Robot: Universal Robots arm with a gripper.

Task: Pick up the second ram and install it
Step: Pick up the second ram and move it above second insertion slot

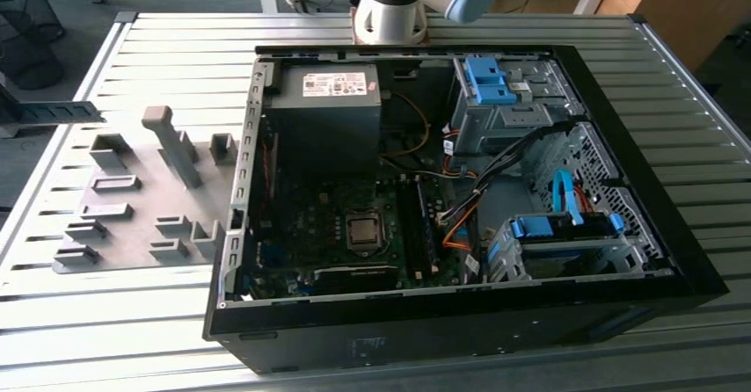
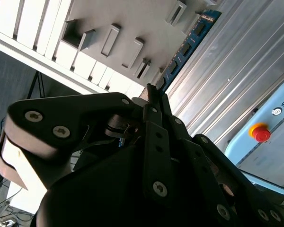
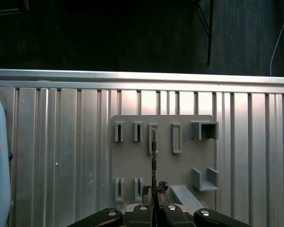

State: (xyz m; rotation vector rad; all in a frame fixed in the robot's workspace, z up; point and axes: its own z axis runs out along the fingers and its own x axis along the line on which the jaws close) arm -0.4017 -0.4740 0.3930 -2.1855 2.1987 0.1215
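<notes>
**A:** What sits nearest the wrist cameras?

**B:** The gripper, its black links crowding both wrist views. The jaws are pressed onto one end of the second ram, pinching it between them.

**A:** How does the strip lie?

**B:** It sticks straight out from the jaws. The second wrist view shows its blue face with a row of dark chips. In the first wrist view it is edge-on, a thin dark line.

**A:** And beyond it?

**B:** The grey fixture plate with its raised blocks and slots lies on the ribbed metal worktop. The ram is held off the plate, in the air. Apart from the plate sits a pale blue box with a red button.

**A:** Where is the computer?

**B:** In the exterior view the open computer case stands on the same worktop, just beside the plate on the exterior view's right. Its motherboard is exposed. I cannot tell what its long black slots hold. Farther back, the arm's base rises at the worktop's far edge.
</notes>
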